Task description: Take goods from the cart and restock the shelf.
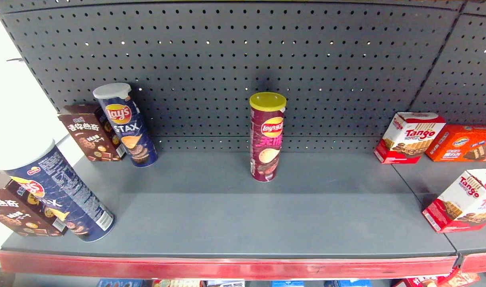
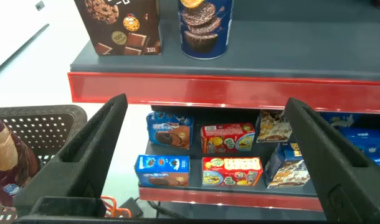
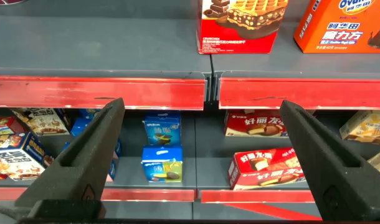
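Observation:
A maroon chip can with a yellow lid point(image 1: 267, 137) stands upright mid-shelf near the pegboard back of the grey shelf point(image 1: 235, 215). Two dark blue chip cans stand at the left, one at the back point(image 1: 125, 124) and one near the front edge point(image 1: 61, 195). My left gripper point(image 2: 205, 155) is open and empty, held below the shelf's red front edge point(image 2: 227, 87); a black mesh cart point(image 2: 34, 127) holding a maroon can point(image 2: 6, 158) lies beside it. My right gripper point(image 3: 202, 155) is open and empty too, facing the lower shelves.
Brown cookie boxes point(image 1: 89, 131) point(image 1: 16, 207) stand at the shelf's left. Red-and-white wafer boxes point(image 1: 410, 137) point(image 1: 462, 201) and an orange box point(image 1: 462, 141) sit at the right. Lower shelves hold blue cookie boxes point(image 3: 162, 146) and red boxes point(image 3: 265, 168). The shelf's front middle is bare.

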### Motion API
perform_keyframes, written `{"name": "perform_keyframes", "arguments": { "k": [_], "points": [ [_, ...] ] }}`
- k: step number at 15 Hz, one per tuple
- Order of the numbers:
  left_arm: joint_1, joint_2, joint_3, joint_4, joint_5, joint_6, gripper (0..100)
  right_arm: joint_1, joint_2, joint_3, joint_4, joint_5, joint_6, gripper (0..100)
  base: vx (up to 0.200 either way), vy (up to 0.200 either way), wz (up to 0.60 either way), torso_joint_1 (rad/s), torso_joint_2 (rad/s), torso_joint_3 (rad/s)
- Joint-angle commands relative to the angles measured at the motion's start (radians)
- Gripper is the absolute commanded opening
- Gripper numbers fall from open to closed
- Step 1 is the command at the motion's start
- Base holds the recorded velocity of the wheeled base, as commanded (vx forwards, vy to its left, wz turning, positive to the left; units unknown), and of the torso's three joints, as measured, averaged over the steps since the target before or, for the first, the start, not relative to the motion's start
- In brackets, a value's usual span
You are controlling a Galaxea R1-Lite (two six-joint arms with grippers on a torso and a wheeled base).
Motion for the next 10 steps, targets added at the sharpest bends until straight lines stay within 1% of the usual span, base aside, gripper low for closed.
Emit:
{"name": "perform_keyframes", "arguments": {
  "k": [1, 4, 10],
  "points": [
    [0.000, 0.001, 0.000, -0.001, 0.000, -0.003, 100, 0.000, 0.000, 0.000, 0.000, 0.000, 0.000, 100, 0.000, 0.000, 0.00, 0.000, 0.00, 0.000],
    [0.001, 0.001, 0.000, -0.001, -0.001, -0.006, 100, 0.000, 0.000, 0.000, 0.000, -0.003, 0.004, 100, 0.000, 0.000, 0.00, 0.000, 0.00, 0.000],
    [0.001, 0.001, 0.000, -0.001, -0.001, -0.006, 100, 0.000, 0.000, 0.000, 0.000, -0.004, 0.000, 100, 0.000, 0.000, 0.60, 0.006, 0.01, 0.002]
  ]
}}
